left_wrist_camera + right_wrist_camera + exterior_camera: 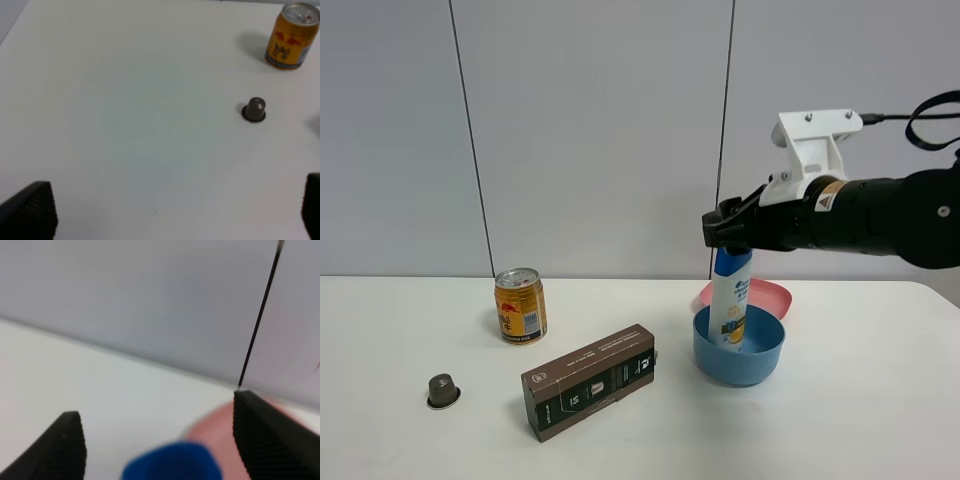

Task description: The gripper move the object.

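Note:
The white shampoo bottle (731, 300) with a yellow-orange label stands upright inside a blue bowl (760, 362). My right gripper (720, 232) sits over the bottle's top and hides the top of the cap in the exterior view. In the right wrist view the blue cap (172, 462) lies between the two fingers of the right gripper (160, 440), with a gap on each side, so the jaws are open around it. My left gripper (170, 210) is open and empty above bare table; it is out of the exterior view.
A gold-and-red can (520, 306) stands at the left, also in the left wrist view (292, 35). A long dark brown box (590, 380) lies mid-table. A small dark capsule (443, 390) sits front left. A pink plate (770, 295) lies behind the bowl.

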`<state>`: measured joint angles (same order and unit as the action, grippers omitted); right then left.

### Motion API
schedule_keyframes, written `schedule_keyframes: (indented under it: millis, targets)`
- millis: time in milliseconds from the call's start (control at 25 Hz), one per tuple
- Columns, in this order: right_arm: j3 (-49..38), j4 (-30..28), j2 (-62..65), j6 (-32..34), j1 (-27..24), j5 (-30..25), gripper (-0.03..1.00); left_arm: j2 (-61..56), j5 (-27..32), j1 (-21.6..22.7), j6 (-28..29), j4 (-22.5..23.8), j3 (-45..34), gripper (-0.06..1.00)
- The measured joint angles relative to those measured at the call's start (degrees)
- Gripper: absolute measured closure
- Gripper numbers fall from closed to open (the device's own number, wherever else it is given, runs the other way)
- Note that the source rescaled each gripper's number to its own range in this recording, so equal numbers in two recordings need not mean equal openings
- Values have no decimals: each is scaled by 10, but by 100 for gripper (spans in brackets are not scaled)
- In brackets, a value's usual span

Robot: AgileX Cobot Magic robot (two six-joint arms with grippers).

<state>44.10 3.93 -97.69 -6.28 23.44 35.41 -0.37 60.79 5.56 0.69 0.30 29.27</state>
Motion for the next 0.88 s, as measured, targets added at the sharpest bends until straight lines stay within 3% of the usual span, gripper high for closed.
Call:
schedule_keyframes:
  millis: [240,440,560,760,880]
  targets:
    - [0,0,102,-53,0,-18,90,0,0,0,0,0,0,-6]
    - [0,0,220,-76,0,-85,90,0,0,0,0,0,0,-6]
    - [4,0,285,-103,0,-160,90,0,0,0,0,0,0,-6]
    - [67,0,358,-122,0,-372,90,0,0,0,0,0,0,-6]
    - [117,-6,386,-122,0,-468,88,0,0,0,0,0,0,-6]
